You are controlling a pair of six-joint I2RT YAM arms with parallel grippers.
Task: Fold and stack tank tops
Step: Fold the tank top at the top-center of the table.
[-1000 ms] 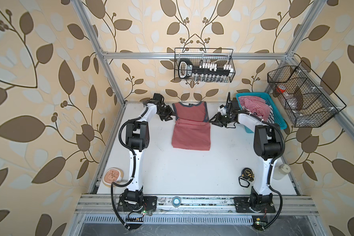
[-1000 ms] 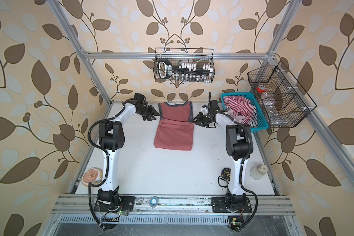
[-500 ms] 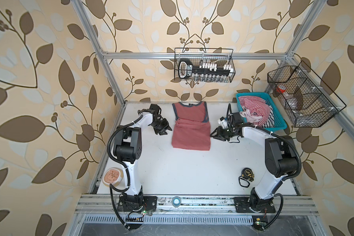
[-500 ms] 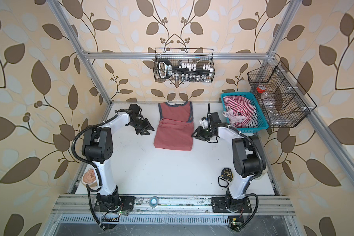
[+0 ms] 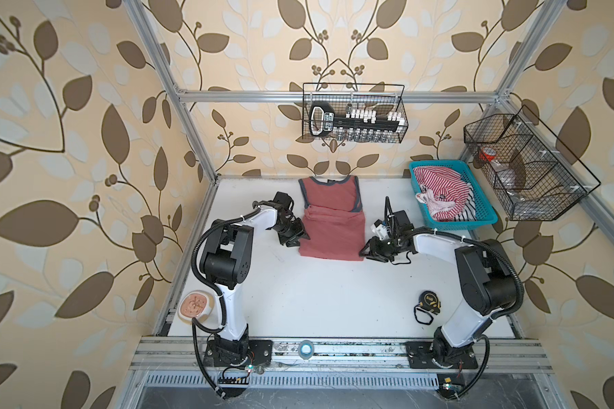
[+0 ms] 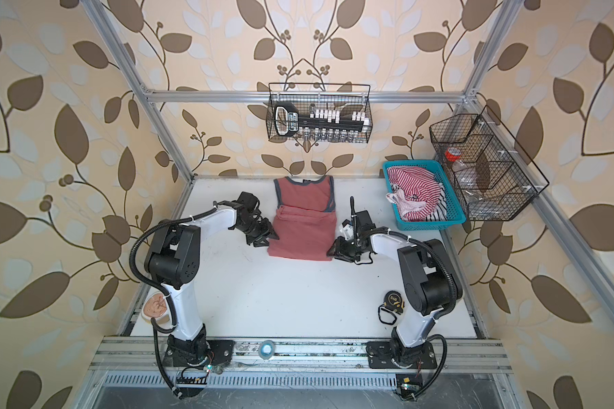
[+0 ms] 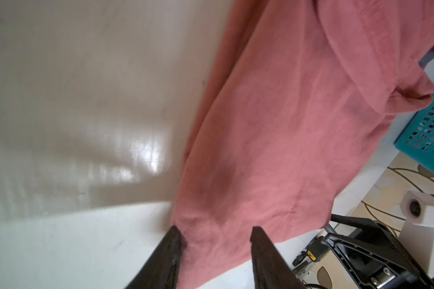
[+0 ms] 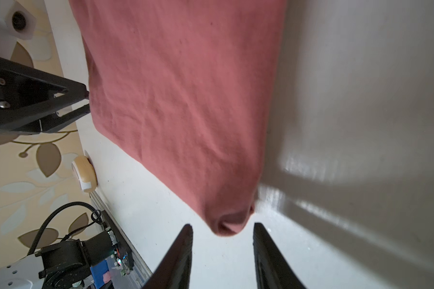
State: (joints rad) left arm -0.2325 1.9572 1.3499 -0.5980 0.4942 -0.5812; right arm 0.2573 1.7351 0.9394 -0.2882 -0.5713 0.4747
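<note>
Dusty-red cloth with blue-grey trim, the red tank top (image 5: 332, 226) lies flat at the 12 o'clock end of the white table (image 5: 316, 301) in both top views, with a second layer of cloth over its lower part (image 6: 303, 230). The striped tank top (image 5: 436, 184) sits bunched in the teal basket (image 5: 465, 221) at 2 o'clock. The left gripper (image 5: 298, 241) is at the red shirt's 8 o'clock edge and the right gripper (image 5: 365, 253) at its 4 o'clock corner. A tape measure (image 5: 429, 301) lies at 4 o'clock on the table.

From the left wrist, the left gripper (image 7: 214, 230) stands partly spread. The red tank top's (image 7: 273, 150) corner lies between the fingers (image 7: 171, 250), not pinched.

From the right wrist, the right gripper (image 8: 223, 226) is also partly spread and holds nothing. A bunched corner of the red tank top (image 8: 186, 100) sits just ahead of the tips.
</note>
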